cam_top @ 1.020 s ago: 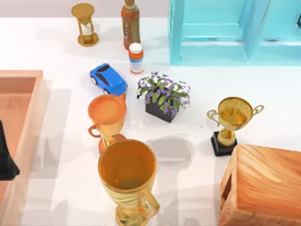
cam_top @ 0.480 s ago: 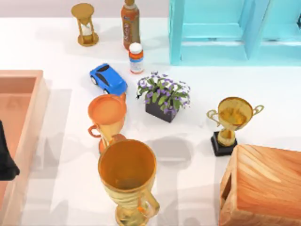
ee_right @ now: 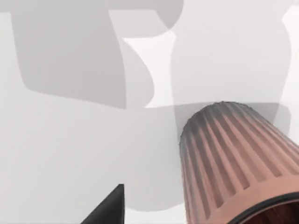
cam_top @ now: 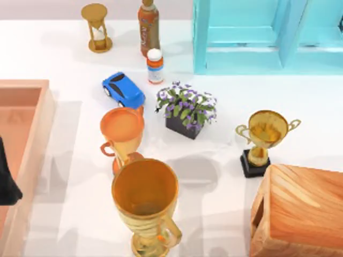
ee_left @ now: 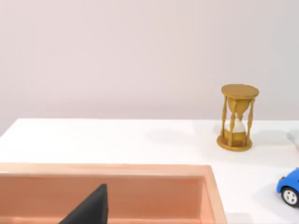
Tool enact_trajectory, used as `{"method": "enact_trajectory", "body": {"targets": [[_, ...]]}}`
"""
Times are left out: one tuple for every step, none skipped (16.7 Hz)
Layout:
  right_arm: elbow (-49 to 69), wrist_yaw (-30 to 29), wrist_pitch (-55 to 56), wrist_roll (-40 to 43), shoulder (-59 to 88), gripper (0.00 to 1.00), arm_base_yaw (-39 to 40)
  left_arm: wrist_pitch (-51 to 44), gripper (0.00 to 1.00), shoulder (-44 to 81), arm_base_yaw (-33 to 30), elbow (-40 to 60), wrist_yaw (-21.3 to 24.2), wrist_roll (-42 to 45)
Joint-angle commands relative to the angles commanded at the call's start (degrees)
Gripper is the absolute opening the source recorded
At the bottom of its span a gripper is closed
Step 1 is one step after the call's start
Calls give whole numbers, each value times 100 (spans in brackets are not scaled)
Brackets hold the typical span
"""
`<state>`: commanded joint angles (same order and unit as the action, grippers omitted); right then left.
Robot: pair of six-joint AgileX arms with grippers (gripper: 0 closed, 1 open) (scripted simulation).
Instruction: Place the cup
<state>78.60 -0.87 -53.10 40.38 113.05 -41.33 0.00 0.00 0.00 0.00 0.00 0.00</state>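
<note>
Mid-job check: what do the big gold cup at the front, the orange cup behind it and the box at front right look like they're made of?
Big gold cup: looks like polished metal, with a glossy golden sheen. Orange cup: matte, flat orange, perhaps plastic or glazed ceramic; hard to tell. Box: wood, with visible grain lines across its top.

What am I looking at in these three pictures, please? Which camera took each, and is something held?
Two AgileX robot arms work at a white table. One camera looks down; one sits on each wrist. On the table: a large golden cup, an orange cup, a gold trophy on a black base, a blue toy car, a golden hourglass. The left gripper hangs over the peach tray. The right gripper is near a ribbed brown object. Held or not: nothing appears held.
</note>
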Motion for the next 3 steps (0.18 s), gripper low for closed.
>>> {"method": "enact_trajectory", "body": {"targets": [[0, 0, 0, 0, 0, 100, 0, 0, 100, 0, 0, 0, 0, 0], [0, 0, 0, 0, 0, 100, 0, 0, 100, 0, 0, 0, 0, 0], [0, 0, 0, 0, 0, 100, 0, 0, 100, 0, 0, 0, 0, 0]]}}
